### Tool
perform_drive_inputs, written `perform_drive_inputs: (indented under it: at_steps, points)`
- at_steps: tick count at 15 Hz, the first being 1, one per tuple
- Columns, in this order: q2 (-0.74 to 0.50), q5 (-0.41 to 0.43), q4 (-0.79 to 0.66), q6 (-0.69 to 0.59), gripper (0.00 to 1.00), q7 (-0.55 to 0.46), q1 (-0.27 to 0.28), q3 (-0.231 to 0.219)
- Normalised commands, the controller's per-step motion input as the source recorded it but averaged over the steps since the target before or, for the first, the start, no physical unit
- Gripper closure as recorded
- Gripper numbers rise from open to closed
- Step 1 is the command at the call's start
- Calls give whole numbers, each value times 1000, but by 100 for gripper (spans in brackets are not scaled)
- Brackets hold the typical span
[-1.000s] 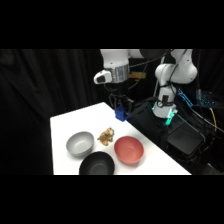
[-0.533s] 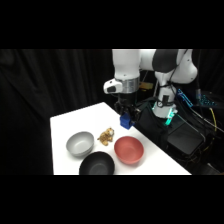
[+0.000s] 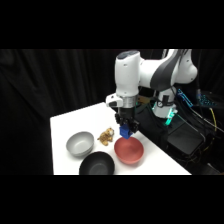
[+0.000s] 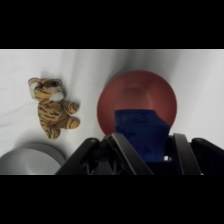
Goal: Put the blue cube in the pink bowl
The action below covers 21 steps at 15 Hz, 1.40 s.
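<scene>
a: where is the blue cube (image 4: 141, 135)?
b: it's clamped between the two fingers of the claw (image 4: 145, 150), one finger (image 4: 122, 150) on each side, and it sticks out past the tips.
a: and the pink bowl (image 4: 131, 92)?
b: directly under the claw in the wrist view. the cube hangs over the bowl's inside, off its floor. in the side view the claw (image 3: 125, 131) hangs just above the bowl's (image 3: 129, 151) far rim, with the cube (image 3: 124, 132) at its tip.
a: what else is near the claw?
b: a small striped tiger toy (image 4: 54, 106) lies on the white tabletop (image 4: 200, 80) to the claw's left in the wrist view, apart from the pink bowl. a grey bowl (image 4: 27, 160) shows further left, at the lower corner. in the side view a black bowl (image 3: 97, 163) sits in front, close beside the pink one.
</scene>
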Motion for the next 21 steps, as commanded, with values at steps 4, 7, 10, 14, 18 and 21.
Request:
perform_drive_inputs:
  at_steps: [4, 7, 10, 14, 18, 21]
  points:
    - [297, -12, 106, 247, 80, -96, 9, 23]
    - [269, 29, 160, 156, 80, -129, -5, 46]
    - [179, 19, 169, 85, 29, -106, -9, 48]
    - [31, -38, 132, -33, 0, 7, 23, 19]
    - [-210, -128, 37, -226, 0, 121, 64, -14]
    - [-410, -191, 3, -441, 0, 203, 82, -27]
